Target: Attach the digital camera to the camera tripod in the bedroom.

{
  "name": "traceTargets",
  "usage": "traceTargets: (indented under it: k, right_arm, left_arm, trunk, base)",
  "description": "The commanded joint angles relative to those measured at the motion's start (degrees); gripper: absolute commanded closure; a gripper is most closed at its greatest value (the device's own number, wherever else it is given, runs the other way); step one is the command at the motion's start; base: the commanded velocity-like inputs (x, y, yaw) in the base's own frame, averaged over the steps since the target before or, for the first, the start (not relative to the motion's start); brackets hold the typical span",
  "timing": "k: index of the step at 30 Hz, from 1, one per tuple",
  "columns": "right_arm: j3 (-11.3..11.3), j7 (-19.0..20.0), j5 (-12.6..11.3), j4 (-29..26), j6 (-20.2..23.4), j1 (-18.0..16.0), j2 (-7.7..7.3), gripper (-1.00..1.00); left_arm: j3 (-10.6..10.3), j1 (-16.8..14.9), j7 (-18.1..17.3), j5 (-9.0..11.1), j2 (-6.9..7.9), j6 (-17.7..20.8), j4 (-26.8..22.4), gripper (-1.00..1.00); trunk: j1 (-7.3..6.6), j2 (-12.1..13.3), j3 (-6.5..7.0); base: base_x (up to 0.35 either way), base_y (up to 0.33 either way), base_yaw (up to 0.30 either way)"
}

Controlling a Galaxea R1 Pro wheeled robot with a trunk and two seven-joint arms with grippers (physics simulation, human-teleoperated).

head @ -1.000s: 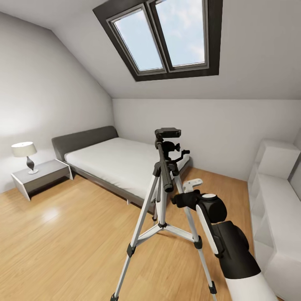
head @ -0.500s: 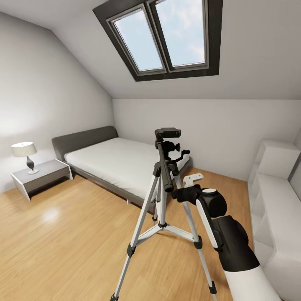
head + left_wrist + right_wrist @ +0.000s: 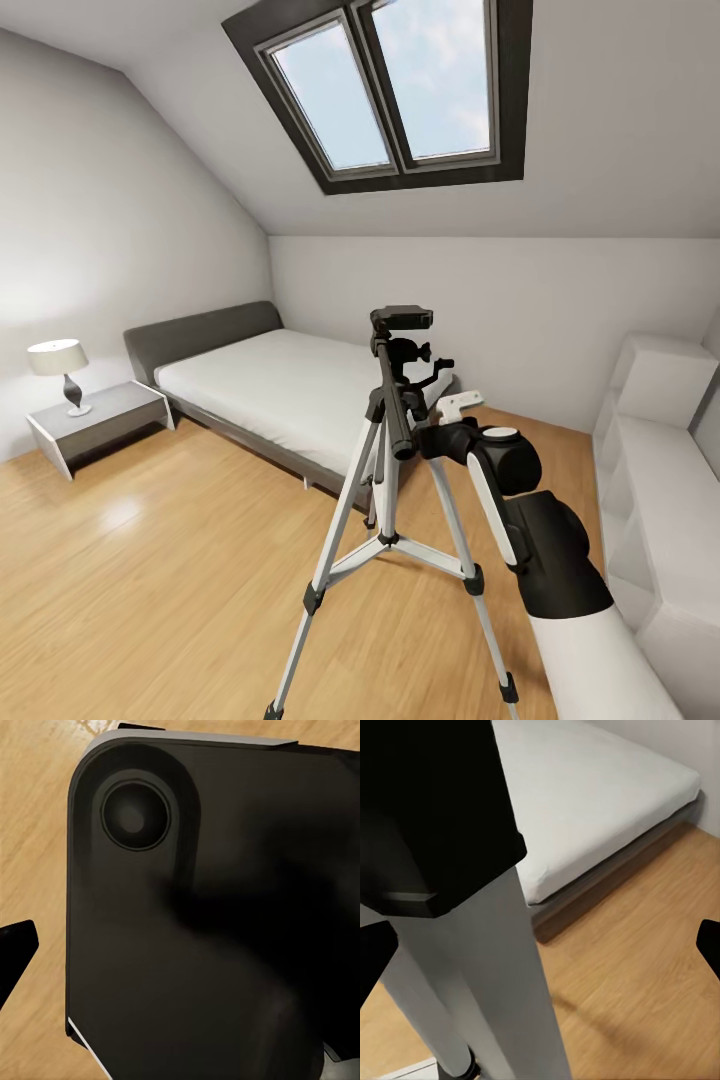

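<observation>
**Desk:** Head view, please.

**Operator:** Attic bedroom, skylight overhead. The camera tripod point(image 3: 390, 470) stands on the wood floor in front of the grey bed point(image 3: 290, 385), legs spread, and a small black block that I take for the digital camera point(image 3: 402, 318) sits on top of its head. My right arm reaches in from the lower right, and the right gripper point(image 3: 455, 410) sits just beside the upper legs, below the pan handle. From here I cannot tell whether its fingers are spread or pressed together.

**Desk:** Left wrist?

**Operator:** A dark rounded housing with a circular boss point(image 3: 135, 816) crowds the lens, wood floor at the edges. A black tip shows at one side; the left gripper's state I cannot tell.

**Desk:** Right wrist?

**Operator:** A silver tripod leg point(image 3: 502, 982) under a black joint, very close, with the bed and floor beyond. Dark tips at opposite edges suggest the fingers stand apart with nothing between them.

**Desk:** Which step?

**Operator:** By my reading the camera looks mounted, so this is checking or finishing. Next I would need a clear look at the seat and must avoid knocking the legs.
</observation>
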Motion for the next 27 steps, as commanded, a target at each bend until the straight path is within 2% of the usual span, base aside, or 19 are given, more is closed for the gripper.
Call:
traceTargets:
  k: [1,27]
  right_arm:
    - [0.00,0.52,0.46,-0.05,0.25,-0.06,0.02,-1.00]
    - [0.96,0.48,0.45,0.01,0.25,-0.13,0.12,-1.00]
  left_arm:
    - [0.06,0.00,-0.01,0.58,-0.01,-0.11,-0.03,-1.00]
    - [0.06,0.00,-0.01,0.58,0.07,-0.12,-0.03,-1.00]
  trunk:
    - [0.00,-0.03,-0.05]
    - [0.00,-0.03,-0.05]
  base:
    - [0.000,0.000,0.000]
    - [0.000,0.000,0.000]
